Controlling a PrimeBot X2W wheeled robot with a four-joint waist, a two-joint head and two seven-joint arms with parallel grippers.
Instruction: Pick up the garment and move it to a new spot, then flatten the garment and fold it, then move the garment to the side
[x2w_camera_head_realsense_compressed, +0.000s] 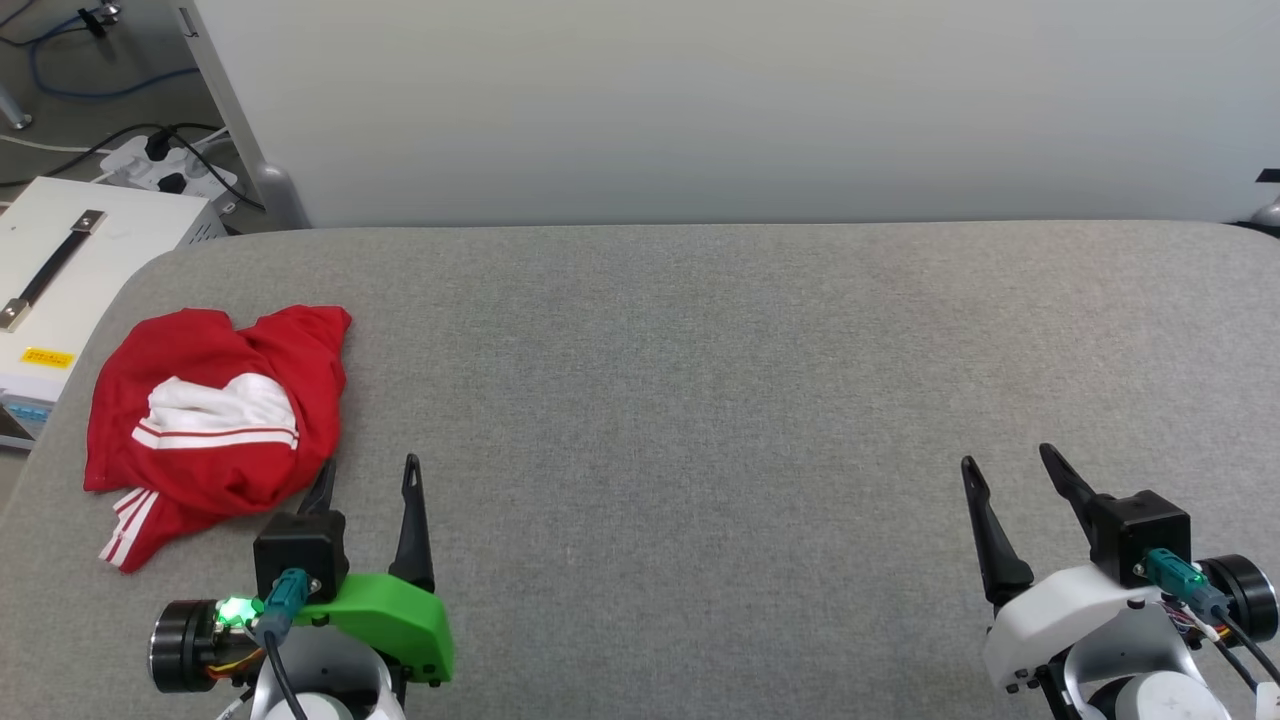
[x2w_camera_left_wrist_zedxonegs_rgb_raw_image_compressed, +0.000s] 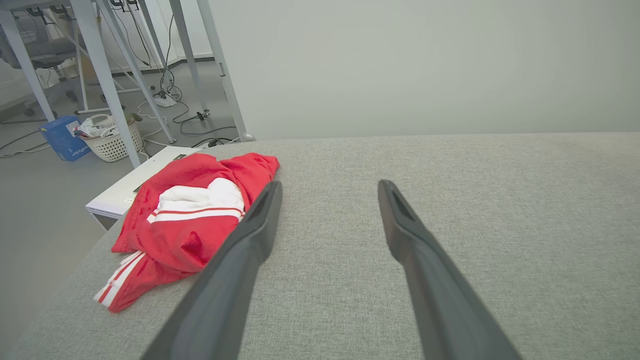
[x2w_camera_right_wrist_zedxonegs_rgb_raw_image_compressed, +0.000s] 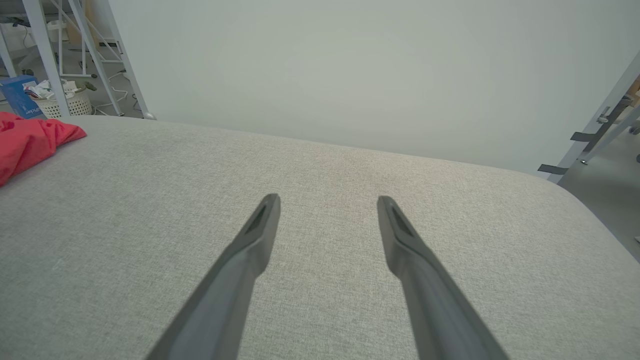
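Clearly the left tool (x2w_camera_head_realsense_compressed: 370, 465) is the nearer one. The garment (x2w_camera_head_realsense_compressed: 215, 420), a crumpled red heap with a white sleeve on top, lies at about ten o'clock from it, by the left edge of the surface (x2w_camera_head_realsense_compressed: 700, 400), its near hem just beside the tool. The heap's long axis runs roughly seven to one o'clock. Both tools stand wide and empty; the right tool (x2w_camera_head_realsense_compressed: 1007, 457) sits well apart at three o'clock.

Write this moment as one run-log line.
stage: before pickup | shirt: crumpled, far left | left gripper: open, near shirt | right gripper: open, empty
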